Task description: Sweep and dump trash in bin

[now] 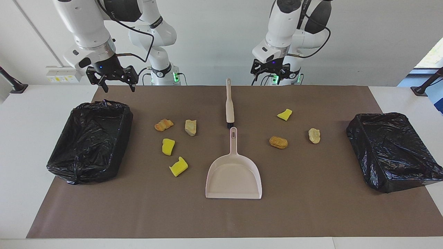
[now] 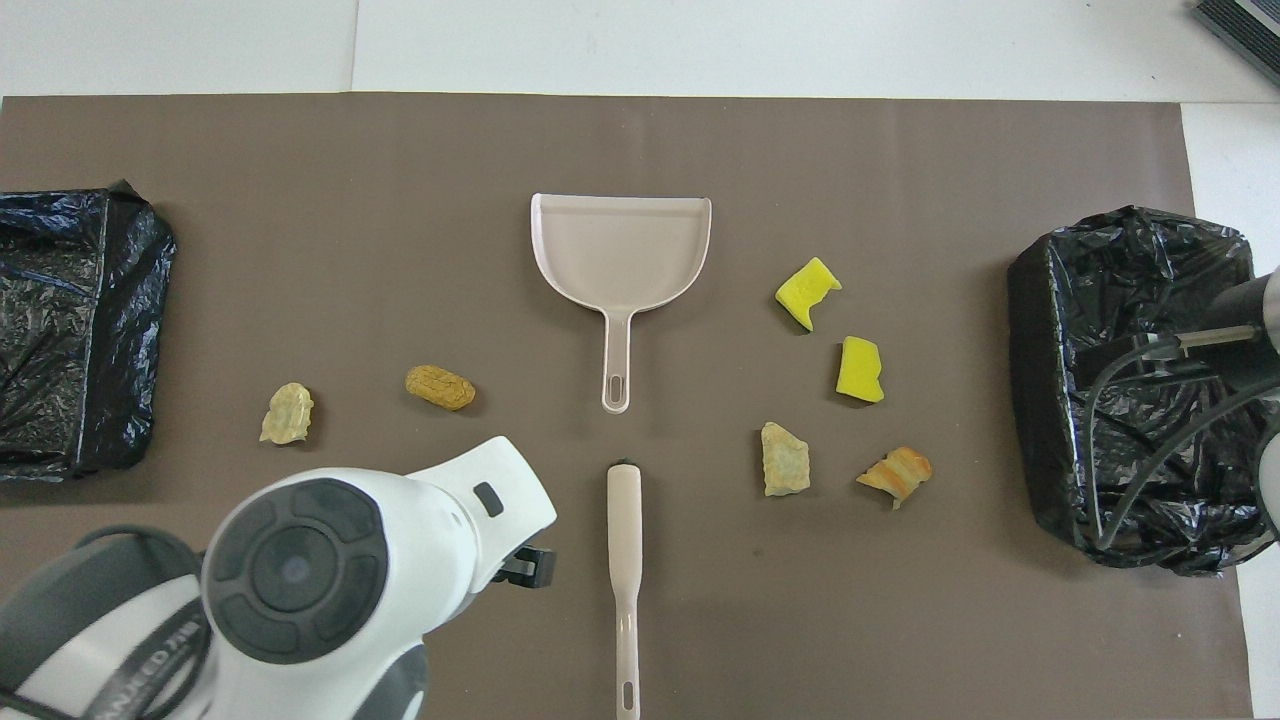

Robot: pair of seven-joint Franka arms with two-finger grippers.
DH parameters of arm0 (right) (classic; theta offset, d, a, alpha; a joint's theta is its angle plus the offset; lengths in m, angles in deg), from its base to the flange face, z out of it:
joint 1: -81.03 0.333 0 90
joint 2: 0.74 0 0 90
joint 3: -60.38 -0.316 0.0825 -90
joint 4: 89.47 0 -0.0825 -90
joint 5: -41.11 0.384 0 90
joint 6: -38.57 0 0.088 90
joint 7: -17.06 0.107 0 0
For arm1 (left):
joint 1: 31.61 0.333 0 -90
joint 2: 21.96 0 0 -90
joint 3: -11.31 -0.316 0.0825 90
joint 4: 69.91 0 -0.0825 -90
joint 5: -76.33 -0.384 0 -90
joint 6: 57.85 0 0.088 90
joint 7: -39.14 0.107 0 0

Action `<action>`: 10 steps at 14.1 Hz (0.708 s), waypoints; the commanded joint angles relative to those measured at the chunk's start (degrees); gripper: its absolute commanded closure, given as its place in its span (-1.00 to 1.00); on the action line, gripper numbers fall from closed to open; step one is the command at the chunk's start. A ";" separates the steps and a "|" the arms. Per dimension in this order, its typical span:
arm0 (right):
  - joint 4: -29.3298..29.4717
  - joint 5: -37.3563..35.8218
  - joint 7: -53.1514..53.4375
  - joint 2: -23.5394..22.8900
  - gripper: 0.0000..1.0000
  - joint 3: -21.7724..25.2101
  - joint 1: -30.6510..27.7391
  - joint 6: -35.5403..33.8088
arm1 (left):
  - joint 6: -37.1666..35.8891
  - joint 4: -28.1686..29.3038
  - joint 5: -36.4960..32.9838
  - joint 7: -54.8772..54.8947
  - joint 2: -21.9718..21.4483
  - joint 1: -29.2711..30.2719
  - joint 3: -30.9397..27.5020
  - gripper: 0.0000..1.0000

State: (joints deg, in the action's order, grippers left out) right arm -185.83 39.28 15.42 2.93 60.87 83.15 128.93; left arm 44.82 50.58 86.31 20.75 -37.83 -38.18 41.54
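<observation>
Trash (image 1: 278,142) scattered — brush (image 1: 229,103), dustpan (image 1: 233,176), untouched

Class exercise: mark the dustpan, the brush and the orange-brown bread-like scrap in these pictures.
dustpan (image 1: 233,180), facing view, bare floor of the pan.
brush (image 2: 624,530), overhead view, middle of the handle.
orange-brown bread-like scrap (image 1: 278,142), facing view, its top.

One camera sits high across the table, facing the two white robot arms at the top of its view. The other looks steeply down from above the robots' end — half a turn apart. Both share the brown table mat (image 1: 311,214) (image 2: 300,200), the cream plastic dustpan (image 1: 233,178) (image 2: 620,250) and both black-lined bins.
</observation>
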 commanded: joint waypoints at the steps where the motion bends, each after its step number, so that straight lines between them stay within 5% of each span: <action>1: -0.75 2.08 1.53 -1.72 -1.00 -0.14 1.49 2.79 | 5.86 5.97 2.50 -3.57 -2.24 0.33 4.20 -1.00; 10: 2.15 6.66 15.86 -12.70 -1.00 -0.14 11.06 14.65 | 24.32 13.19 2.59 -15.70 8.65 0.24 18.63 -1.00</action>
State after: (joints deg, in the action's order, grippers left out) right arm -185.56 44.52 29.15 -6.97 60.63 92.86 142.57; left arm 66.25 63.31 88.19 6.24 -32.14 -38.13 59.57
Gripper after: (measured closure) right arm 0.000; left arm 0.000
